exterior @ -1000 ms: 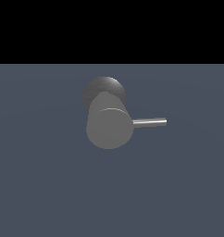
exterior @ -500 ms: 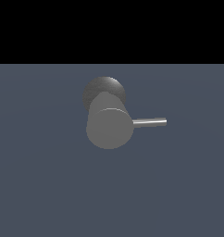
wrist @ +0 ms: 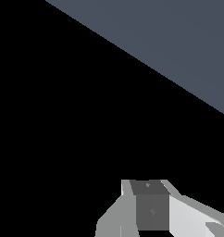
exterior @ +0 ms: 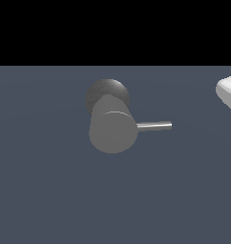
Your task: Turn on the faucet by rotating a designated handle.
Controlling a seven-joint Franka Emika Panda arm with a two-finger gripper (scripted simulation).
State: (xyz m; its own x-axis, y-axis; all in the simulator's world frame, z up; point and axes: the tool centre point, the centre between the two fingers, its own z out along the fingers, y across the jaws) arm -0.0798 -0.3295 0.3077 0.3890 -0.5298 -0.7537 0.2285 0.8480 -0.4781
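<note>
The faucet [exterior: 112,131] is a thick grey cylinder with its flat round end face towards the exterior view, and a darker rounded base [exterior: 107,93] behind it. The handle [exterior: 154,126] is a thin silver rod that sticks out level from the cylinder towards the exterior view's right. A white part of my arm [exterior: 228,92] shows at the exterior view's right edge, well apart from the handle's tip. In the wrist view only part of my gripper [wrist: 150,203] shows, over black background, with nothing between its fingers. The faucet does not show in the wrist view.
The faucet stands on a flat blue-grey surface [exterior: 50,190] that fills the lower part of the exterior view. A corner of that surface [wrist: 178,41] shows in the wrist view. Above it the background is black.
A white part of my arm has come into the exterior view at its right edge. The faucet and its handle have not moved.
</note>
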